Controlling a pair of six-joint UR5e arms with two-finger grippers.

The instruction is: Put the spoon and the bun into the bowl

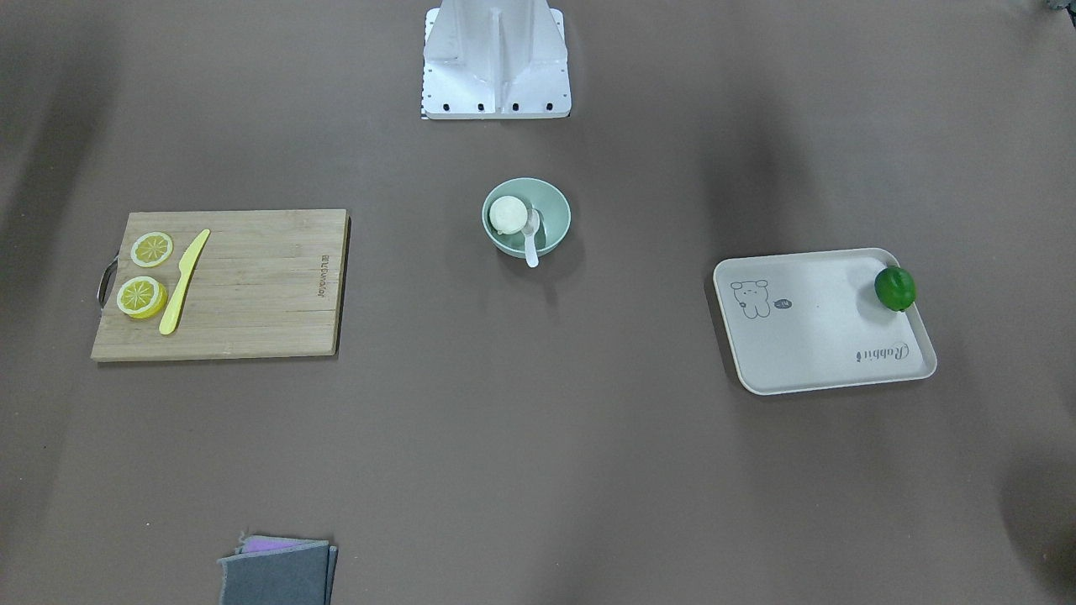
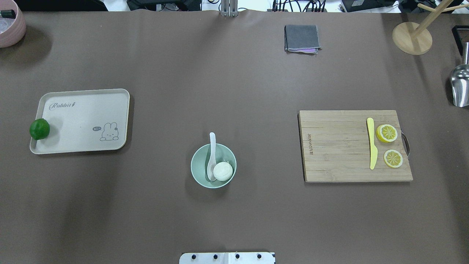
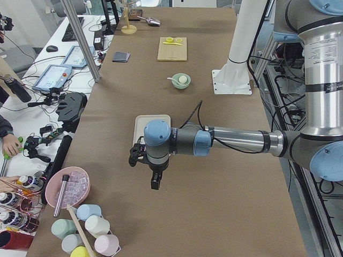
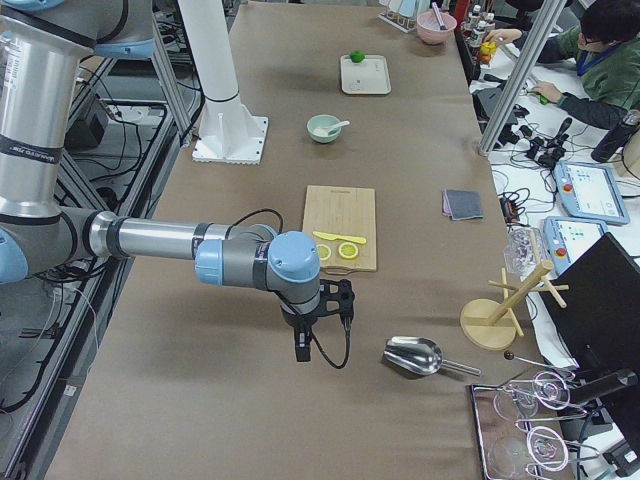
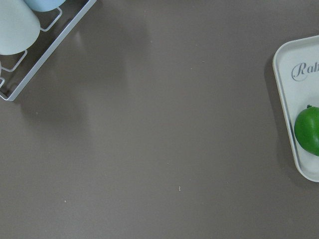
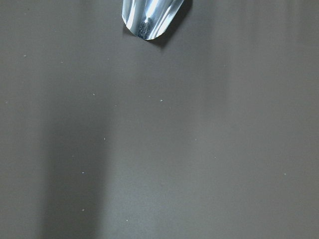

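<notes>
The pale mint-green bowl (image 2: 195, 161) stands mid-table in front of the robot's base; it also shows in the front-facing view (image 1: 556, 203). The white bun (image 2: 222, 171) (image 1: 508, 215) lies inside it. The white spoon (image 2: 211, 146) (image 1: 531, 245) has its scoop in the bowl beside the bun, with the handle over the rim. My left gripper (image 3: 154, 181) hangs over the table's left end, far from the bowl. My right gripper (image 4: 303, 345) hangs over the right end. Both show only in the side views, so I cannot tell whether they are open or shut.
A wooden cutting board (image 2: 337, 154) with two lemon slices (image 2: 387, 132) and a yellow knife (image 2: 372, 143) lies on the right. A cream tray (image 2: 84, 117) with a green lime (image 2: 39, 129) lies on the left. A grey cloth (image 2: 301, 38), a metal scoop (image 2: 460, 86) and a wooden stand (image 2: 412, 38) are at the far side.
</notes>
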